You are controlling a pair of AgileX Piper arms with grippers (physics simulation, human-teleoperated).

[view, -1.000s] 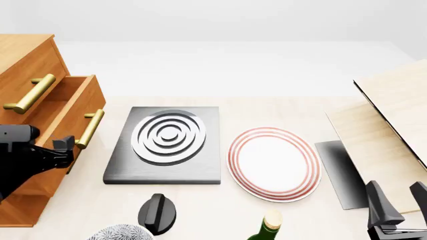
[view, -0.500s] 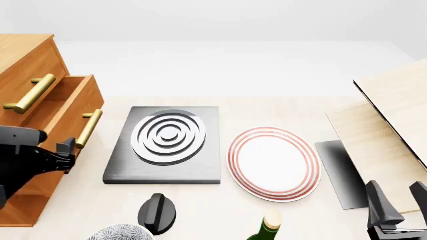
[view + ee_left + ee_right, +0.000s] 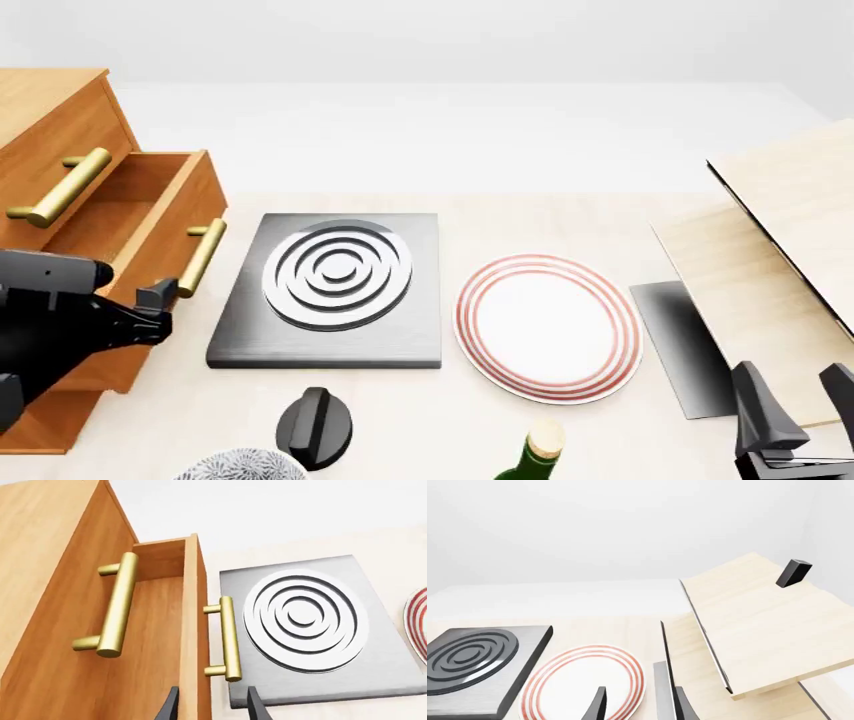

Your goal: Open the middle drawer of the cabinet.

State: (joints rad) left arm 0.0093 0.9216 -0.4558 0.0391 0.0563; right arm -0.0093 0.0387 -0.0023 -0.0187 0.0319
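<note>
The cabinet [image 3: 54, 110] stands at the far left of the front view, with its top handle [image 3: 60, 190] above. The middle drawer [image 3: 147, 215] is pulled partly out, and its brass handle [image 3: 203, 256] faces the table. My left gripper [image 3: 163, 300] is at the lower end of that handle. In the left wrist view the left gripper [image 3: 213, 705] is open. Its fingers stand on either side of the drawer front [image 3: 195, 630] and the end of the handle [image 3: 229, 637]. My right gripper [image 3: 794, 378] is open and empty at the near right; it also shows in the right wrist view [image 3: 639, 702].
A grey slab with white rings [image 3: 334, 285] lies beside the drawer. A red-rimmed plate [image 3: 547, 325] is right of it. A black knob [image 3: 318, 425], a patterned bowl [image 3: 240, 468] and a green bottle [image 3: 534, 460] sit along the near edge. Pale wooden boards [image 3: 787, 230] stand at the right.
The middle drawer has slid further out to the right. My left gripper has moved right and a little down with it. The right arm has not moved.
</note>
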